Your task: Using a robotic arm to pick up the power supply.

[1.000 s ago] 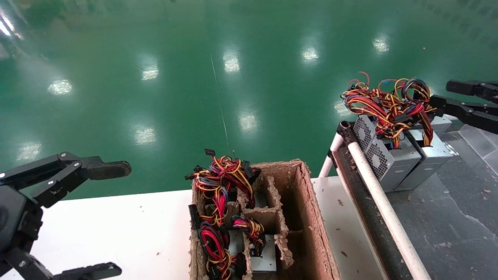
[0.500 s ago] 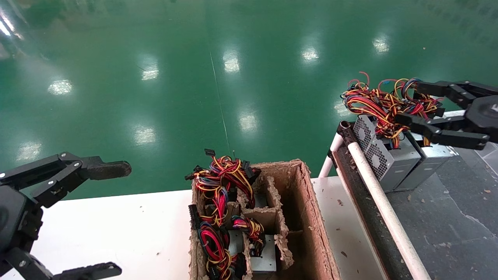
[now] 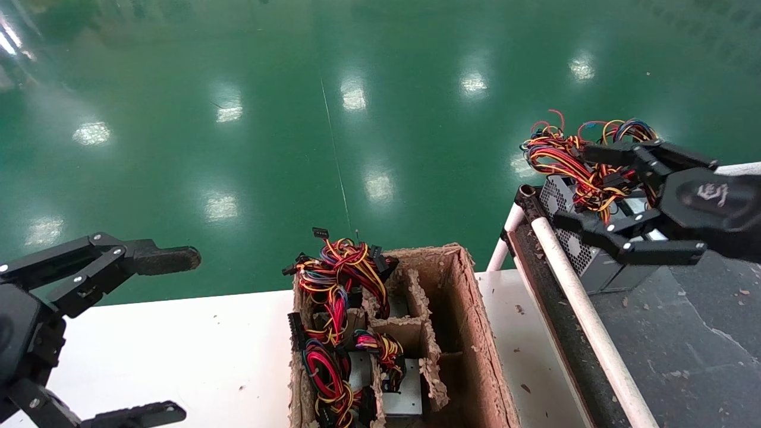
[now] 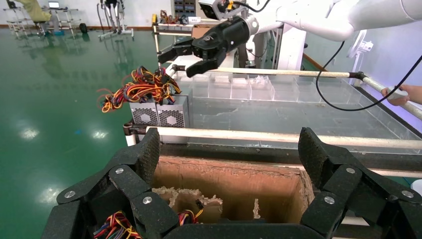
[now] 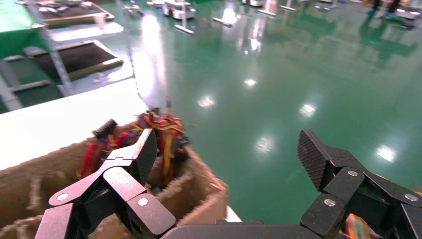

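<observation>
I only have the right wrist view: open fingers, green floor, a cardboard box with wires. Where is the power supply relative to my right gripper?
Observer: The head view shows two power supplies side by side on the dark rack. The right gripper is over their wire bundle, fingers open.
Operator: Touching the wires?
Observer: No. The left wrist view shows the gripper above the bundle, with space between them.
Operator: Left arm in the way?
Observer: No. The left gripper hangs open over the white table, to the left of the cardboard box.
</observation>
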You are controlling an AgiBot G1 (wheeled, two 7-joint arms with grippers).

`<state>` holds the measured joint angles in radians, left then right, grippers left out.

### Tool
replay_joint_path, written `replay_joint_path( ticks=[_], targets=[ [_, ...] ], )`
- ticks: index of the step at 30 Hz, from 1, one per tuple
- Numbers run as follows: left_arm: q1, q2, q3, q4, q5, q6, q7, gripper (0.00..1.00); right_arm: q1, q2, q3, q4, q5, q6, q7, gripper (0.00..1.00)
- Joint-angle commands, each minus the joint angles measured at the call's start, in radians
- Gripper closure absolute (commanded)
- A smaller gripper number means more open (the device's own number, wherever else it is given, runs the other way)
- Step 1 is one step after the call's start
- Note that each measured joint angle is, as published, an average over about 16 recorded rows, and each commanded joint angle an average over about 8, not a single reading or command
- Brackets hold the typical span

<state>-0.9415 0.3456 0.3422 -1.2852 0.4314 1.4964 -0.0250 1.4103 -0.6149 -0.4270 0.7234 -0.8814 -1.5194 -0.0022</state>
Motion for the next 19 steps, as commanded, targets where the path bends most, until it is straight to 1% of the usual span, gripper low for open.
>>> replay_joint_path(
  ticks=[1, 16, 19],
  targets=[
    [0.000, 0.000, 0.000, 0.000, 0.000, 0.000, 0.000, 0.00, -0.024, 0.000, 0.011, 0.040, 0.011, 0.002, 0.014, 0.00],
    [0.000, 0.000, 0.001, 0.000, 0.000, 0.000, 0.000, 0.00, -0.205, 0.002, 0.090, 0.343, 0.092, 0.014, 0.116, 0.00],
    [0.000, 0.000, 0.001, 0.000, 0.000, 0.000, 0.000, 0.00, -0.223, 0.002, 0.098, 0.373, 0.100, 0.016, 0.126, 0.00]
  ],
)
